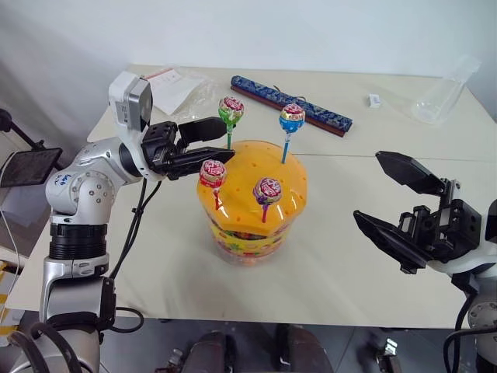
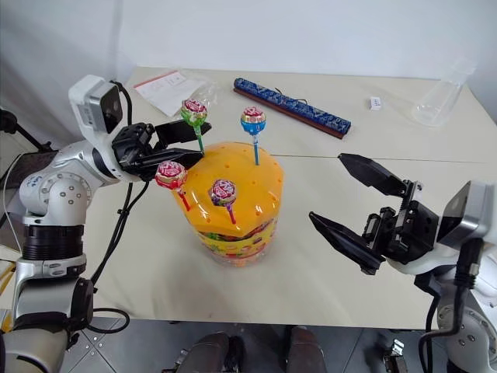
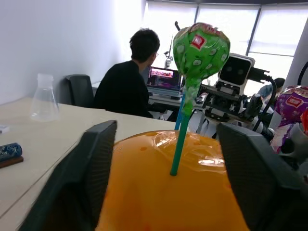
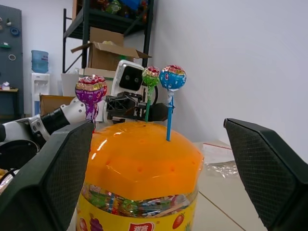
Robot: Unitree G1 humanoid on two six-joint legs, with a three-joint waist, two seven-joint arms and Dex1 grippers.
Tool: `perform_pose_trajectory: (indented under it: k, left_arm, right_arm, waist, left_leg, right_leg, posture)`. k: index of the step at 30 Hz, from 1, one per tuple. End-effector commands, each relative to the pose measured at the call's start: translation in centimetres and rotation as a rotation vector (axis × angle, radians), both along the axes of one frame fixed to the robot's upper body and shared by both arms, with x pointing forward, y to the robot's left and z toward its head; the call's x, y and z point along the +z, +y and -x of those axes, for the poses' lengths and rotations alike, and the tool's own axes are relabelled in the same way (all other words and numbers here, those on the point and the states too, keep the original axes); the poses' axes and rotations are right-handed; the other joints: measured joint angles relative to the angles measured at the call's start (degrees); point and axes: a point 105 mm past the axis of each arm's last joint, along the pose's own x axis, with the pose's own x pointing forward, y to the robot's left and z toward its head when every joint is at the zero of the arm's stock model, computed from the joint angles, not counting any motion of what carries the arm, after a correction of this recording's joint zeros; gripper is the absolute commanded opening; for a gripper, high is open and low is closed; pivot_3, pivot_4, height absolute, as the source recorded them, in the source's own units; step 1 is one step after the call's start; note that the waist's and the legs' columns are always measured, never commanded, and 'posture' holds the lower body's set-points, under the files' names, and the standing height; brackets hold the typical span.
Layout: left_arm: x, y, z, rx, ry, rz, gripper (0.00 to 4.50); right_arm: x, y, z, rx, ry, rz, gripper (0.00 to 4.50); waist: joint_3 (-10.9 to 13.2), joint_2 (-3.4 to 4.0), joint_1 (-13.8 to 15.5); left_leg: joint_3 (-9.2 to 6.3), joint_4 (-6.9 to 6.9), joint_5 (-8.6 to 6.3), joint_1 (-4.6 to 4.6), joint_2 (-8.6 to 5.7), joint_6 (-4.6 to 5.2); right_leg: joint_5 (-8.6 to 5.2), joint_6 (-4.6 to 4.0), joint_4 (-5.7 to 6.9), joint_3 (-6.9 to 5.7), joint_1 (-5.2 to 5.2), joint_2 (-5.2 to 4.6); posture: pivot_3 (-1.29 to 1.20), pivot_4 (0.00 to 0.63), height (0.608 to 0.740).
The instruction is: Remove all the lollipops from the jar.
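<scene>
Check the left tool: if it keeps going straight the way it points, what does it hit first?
Most likely the green lollipop: its stick stands centred between the open fingers of the left tool, rising from the jar. The lid's dome sits just below that line, so depending on height it might graze that instead.

Glossy orange plastic jar (image 1: 252,203) lid, crinkly foil-wrapped lollipops (image 1: 231,109), matt pale table (image 1: 349,272).

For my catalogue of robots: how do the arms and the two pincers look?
Both arms are silver-grey metal with ribbed black joint rings and loose black cables. The left arm bears small blue lettering near the shoulder. Each wrist carries a white box-shaped camera. The left pincer and the right pincer have two long black fingers with finely textured inner faces.
</scene>
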Motion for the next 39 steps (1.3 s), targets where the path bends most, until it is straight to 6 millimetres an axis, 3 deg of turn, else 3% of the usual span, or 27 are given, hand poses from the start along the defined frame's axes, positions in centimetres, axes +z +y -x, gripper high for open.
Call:
perform_pose_trajectory:
  k: [1,8,12,14,17,18,21,24,26,30,35,39]
  left_arm:
    - [1.2,-0.2,0.3,-0.018,-0.053,0.012,2.2]
    - [3.0,-0.3,0.9,-0.068,-0.069,0.103,0.03]
    - [3.9,0.2,1.0,-0.07,-0.064,0.155,0.03]
    - [4.9,1.5,0.5,-0.042,-0.015,0.251,0.03]
    - [6.1,5.5,-1.8,0.159,0.056,0.41,0.03]
    - [5.2,7.0,-2.6,0.263,0.083,0.384,0.03]
    - [-0.6,11.6,-4.2,0.609,0.216,0.104,0.03]
    - [-4.1,13.7,-3.6,0.738,0.325,-0.068,0.03]
    - [-7.3,15.7,-2.1,0.838,0.446,-0.212,0.03]
    - [-10.6,17.2,0.5,0.938,0.556,-0.382,0.03]
    - [-12.9,17.0,2.6,0.967,0.609,-0.511,0.03]
    - [-14.6,17.1,4.1,0.938,0.637,-0.599,1.0]
  right_arm:
    - [0.7,0.0,0.6,-0.018,-0.055,-0.011,4.5]
    - [0.9,-0.1,0.3,-0.026,-0.063,-0.022,4.5]
    - [0.8,-0.1,0.4,-0.015,-0.056,-0.021,4.5]
    - [0.9,0.0,0.3,-0.002,-0.054,-0.02,4.5]
    - [1.1,0.5,0.1,0.048,-0.075,0.003,4.5]
    - [0.9,0.9,0.3,0.084,-0.087,0.041,4.5]
    - [0.1,1.5,0.7,0.188,-0.107,0.164,4.5]
    - [-0.6,1.4,0.9,0.232,-0.119,0.23,4.5]
    - [-1.0,1.5,1.0,0.269,-0.12,0.259,4.5]
    - [-1.4,1.6,1.0,0.311,-0.116,0.284,4.5]
    - [-2.4,1.2,0.7,0.331,-0.1,0.351,4.5]
    - [-2.9,0.4,0.2,0.307,-0.083,0.375,4.5]
  waist:
    - [0.0,0.0,0.01]
    - [0.01,-0.01,0.1]
    - [0.01,-0.01,0.05]
    - [0.01,-0.01,0.04]
    - [0.01,-0.02,-0.29]
    - [0.01,-0.02,-0.42]
    - [0.01,0.0,-1.49]
    - [0.02,-0.04,-1.46]
    - [0.1,-0.24,-1.06]
    - [0.07,-0.33,-0.91]
    - [0.08,-0.32,-0.52]
    - [0.08,-0.31,-0.78]
  left_leg:
    - [0.0,0.0,0.0,0.0,0.0,0.0]
    - [-0.03,0.03,0.02,-0.03,-0.06,0.04]
    - [-0.03,0.03,0.02,-0.02,-0.04,0.04]
    - [-0.04,0.03,0.02,-0.02,-0.04,0.04]
    - [-0.04,0.07,0.03,-0.01,-0.01,0.05]
    - [-0.04,0.07,0.03,0.02,0.0,0.05]
    - [-0.01,-0.04,0.02,0.1,0.0,0.04]
    - [-0.04,-0.18,-0.02,0.08,0.06,-0.01]
    - [-0.17,-0.08,-0.03,-0.06,0.04,0.01]
    - [-0.46,-0.04,-0.15,-0.1,-0.05,-0.02]
    - [-0.68,-0.06,-0.34,-0.09,-0.09,-0.37]
    - [-0.66,-0.1,-0.32,-0.09,-0.08,-0.36]
  right_leg:
    - [0.0,0.0,0.0,0.0,0.0,0.0]
    - [0.03,0.05,-0.01,0.01,0.01,-0.05]
    - [0.03,0.05,-0.01,0.0,0.01,-0.04]
    - [0.03,0.05,0.0,0.0,0.01,-0.04]
    - [0.03,0.05,0.03,0.02,0.01,-0.04]
    - [0.03,0.05,0.05,0.02,0.01,-0.04]
    - [0.03,0.05,0.11,0.0,-0.02,-0.03]
    - [0.03,0.05,0.11,-0.11,-0.08,0.02]
    - [0.03,0.05,0.11,-0.16,-0.08,-0.04]
    - [0.03,0.05,-0.01,0.13,0.04,-0.41]
    - [0.02,0.03,0.01,0.0,0.05,-0.79]
    - [0.0,0.0,0.01,-0.08,0.05,-0.77]
  posture:
    - [0.0,0.15,0.74]
    - [0.0,0.15,0.74]
    - [0.0,0.15,0.74]
    - [0.0,0.15,0.74]
    - [0.0,0.15,0.74]
    - [0.0,0.15,0.74]
    - [0.0,0.15,0.74]
    - [0.0,0.15,0.74]
    - [0.0,0.15,0.74]
    - [0.0,0.15,0.74]
    - [0.0,0.15,0.74]
    - [0.0,0.15,0.74]
